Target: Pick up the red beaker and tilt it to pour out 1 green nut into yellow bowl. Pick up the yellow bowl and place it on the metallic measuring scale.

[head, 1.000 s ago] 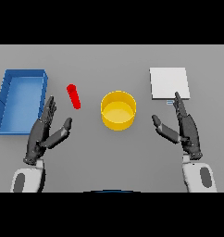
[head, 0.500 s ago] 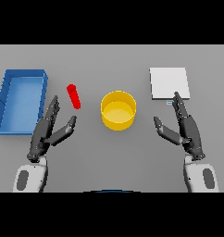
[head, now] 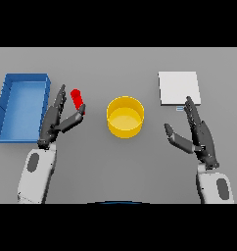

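Two hands are in view, and only one has moved. My left hand (head: pixel 56 120) has travelled forward and inward over the last second. It now sits just beside the red beaker (head: pixel 78 101), where before it was well short of it. Its fingers are straight and spread, and the thumb is extended toward the beaker's base. Nothing is held. The thumb tip appears to reach the beaker's lower end, but I cannot tell whether it touches.

The beaker stands ahead of the left hand, slightly to its inner side, between fingers and thumb line. I cannot see the green nut. The blue tray (head: pixel 12 110) lies on the outer side of the same hand, close by.

My right hand (head: pixel 196 135) is open and idle, showing only slight drift. The metallic measuring scale (head: pixel 178 87) lies directly ahead of its fingertips, near but apart. The yellow bowl (head: pixel 125 116) sits between the two hands, inward of each, untouched.

Meaning for the task: I judge the reach phase to be nearly complete and the grasp not yet made. The next step calls for closing fingers and thumb round the beaker. Risk: the beaker is narrow, so an off-centre closure could tip it toward the tray.
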You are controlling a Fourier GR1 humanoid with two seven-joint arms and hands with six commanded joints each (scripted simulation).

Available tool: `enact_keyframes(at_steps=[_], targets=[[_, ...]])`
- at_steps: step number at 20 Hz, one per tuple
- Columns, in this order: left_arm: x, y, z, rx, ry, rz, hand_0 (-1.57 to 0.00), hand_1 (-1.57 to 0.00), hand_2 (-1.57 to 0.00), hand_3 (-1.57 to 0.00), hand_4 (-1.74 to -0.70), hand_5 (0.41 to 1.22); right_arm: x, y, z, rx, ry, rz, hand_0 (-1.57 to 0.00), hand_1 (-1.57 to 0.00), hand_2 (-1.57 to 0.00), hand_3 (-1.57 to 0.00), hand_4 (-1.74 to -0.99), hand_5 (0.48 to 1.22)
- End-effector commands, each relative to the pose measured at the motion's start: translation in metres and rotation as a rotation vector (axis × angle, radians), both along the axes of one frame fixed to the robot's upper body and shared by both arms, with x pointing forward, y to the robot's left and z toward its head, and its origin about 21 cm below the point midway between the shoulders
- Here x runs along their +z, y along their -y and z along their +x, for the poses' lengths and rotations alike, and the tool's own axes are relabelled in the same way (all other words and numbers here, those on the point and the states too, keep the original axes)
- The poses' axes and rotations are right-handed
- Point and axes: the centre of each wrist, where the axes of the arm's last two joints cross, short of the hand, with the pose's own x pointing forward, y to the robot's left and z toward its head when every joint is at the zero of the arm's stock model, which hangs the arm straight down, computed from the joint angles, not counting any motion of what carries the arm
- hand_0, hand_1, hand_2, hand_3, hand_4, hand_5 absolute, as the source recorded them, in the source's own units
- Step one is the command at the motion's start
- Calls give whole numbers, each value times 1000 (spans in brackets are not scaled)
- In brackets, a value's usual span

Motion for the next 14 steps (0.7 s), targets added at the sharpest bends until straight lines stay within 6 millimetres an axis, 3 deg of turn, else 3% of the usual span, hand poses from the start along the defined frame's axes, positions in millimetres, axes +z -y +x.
enact_keyframes(at_steps=[1,8,14], targets=[[0,0,8,-4,-8,-4,1,1,1,1,-1222,638,-1,-1,0,-6,-19,-2,1,1,1,1,-1297,625],[-8,16,39,-9,11,64,1,1,1,1,-1231,647,-2,0,4,-30,-32,-30,1,1,1,1,-1300,638],[-15,25,51,-14,31,14,1,1,-1,1,-1331,709,-1,-3,8,-25,-36,-14,1,1,1,1,-1303,646]])
